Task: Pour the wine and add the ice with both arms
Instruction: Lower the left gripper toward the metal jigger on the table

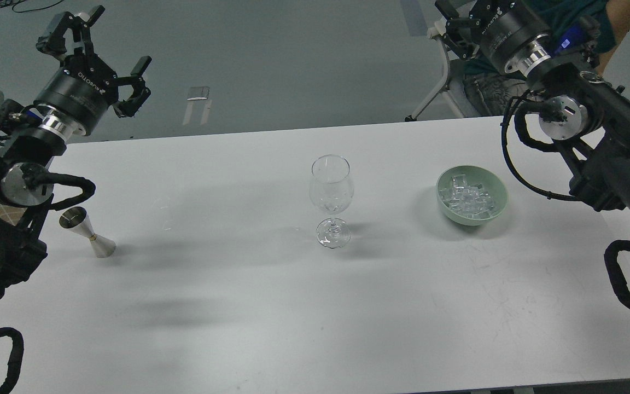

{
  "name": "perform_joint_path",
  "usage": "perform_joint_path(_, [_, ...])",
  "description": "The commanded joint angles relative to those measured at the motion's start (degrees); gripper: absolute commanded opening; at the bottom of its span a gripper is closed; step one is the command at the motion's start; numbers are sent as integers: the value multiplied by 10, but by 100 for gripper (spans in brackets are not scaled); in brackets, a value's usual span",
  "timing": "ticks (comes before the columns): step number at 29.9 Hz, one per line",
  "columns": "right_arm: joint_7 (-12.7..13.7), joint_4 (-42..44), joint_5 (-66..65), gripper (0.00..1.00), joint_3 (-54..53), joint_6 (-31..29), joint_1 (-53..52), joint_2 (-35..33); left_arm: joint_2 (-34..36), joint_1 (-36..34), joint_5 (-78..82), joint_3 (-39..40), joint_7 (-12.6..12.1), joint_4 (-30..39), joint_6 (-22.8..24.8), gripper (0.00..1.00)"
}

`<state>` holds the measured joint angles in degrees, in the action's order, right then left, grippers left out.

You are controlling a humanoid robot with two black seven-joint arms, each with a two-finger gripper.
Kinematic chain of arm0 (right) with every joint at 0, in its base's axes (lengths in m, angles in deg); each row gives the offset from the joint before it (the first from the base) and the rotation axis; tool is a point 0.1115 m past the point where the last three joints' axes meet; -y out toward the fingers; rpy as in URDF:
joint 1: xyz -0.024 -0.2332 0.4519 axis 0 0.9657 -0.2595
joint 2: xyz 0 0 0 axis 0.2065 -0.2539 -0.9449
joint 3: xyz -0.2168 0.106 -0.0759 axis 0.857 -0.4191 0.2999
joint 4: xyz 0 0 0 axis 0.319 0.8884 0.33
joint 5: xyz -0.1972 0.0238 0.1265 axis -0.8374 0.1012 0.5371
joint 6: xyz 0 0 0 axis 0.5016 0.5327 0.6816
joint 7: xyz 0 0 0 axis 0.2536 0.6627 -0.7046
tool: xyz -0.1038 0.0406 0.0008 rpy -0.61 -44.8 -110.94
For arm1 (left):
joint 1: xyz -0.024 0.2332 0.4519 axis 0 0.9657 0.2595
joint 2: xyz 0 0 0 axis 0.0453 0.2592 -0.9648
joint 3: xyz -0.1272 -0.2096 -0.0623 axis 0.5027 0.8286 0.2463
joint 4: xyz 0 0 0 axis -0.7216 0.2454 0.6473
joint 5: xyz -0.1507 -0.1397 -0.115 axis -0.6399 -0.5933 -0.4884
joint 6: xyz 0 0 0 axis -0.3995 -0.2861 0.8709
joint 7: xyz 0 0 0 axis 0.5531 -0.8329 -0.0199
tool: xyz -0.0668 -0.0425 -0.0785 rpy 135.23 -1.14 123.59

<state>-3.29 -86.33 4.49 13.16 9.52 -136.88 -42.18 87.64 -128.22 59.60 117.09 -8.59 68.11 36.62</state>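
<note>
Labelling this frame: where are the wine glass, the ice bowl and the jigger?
Clear stemmed wine glass point(332, 189), head view, bowl.
Pale green ice bowl point(498, 209), head view, right wall.
Silver metal jigger point(90, 234), head view, waist.

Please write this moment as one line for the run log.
left gripper open, raised | right gripper cut off | wine glass empty | ice in bowl

Centre: clear glossy wine glass point(331, 200) | lower left: polished metal jigger point(87, 232) | right: smooth matt pale green bowl point(498, 189), glossy clear ice point(468, 198) | matt white table point(293, 306), faintly scuffed | upper left: black gripper point(101, 54), silver metal ring
</note>
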Motion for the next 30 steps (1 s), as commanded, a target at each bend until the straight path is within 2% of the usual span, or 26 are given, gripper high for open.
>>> perform_joint_path(1, [0, -2, 0, 100, 2, 4, 1, -4, 3, 2, -3, 7, -1, -1, 0, 98])
perform_joint_path(9, [4, -3, 0, 100, -1, 5, 2, -26, 2, 1, -13, 23, -7, -9, -2, 98])
perform_joint_path(15, [5, -4, -2, 100, 0, 4, 4, -21, -5, 3, -15, 24, -6, -9, -23, 98])
perform_joint_path(24, [1, -7, -2, 100, 0, 4, 10, -19, -3, 7, -18, 22, -5, 0, 0, 98])
perform_joint_path(30, [0, -7, -2, 100, 0, 7, 11, -20, -4, 9, -19, 24, -6, 15, -1, 98])
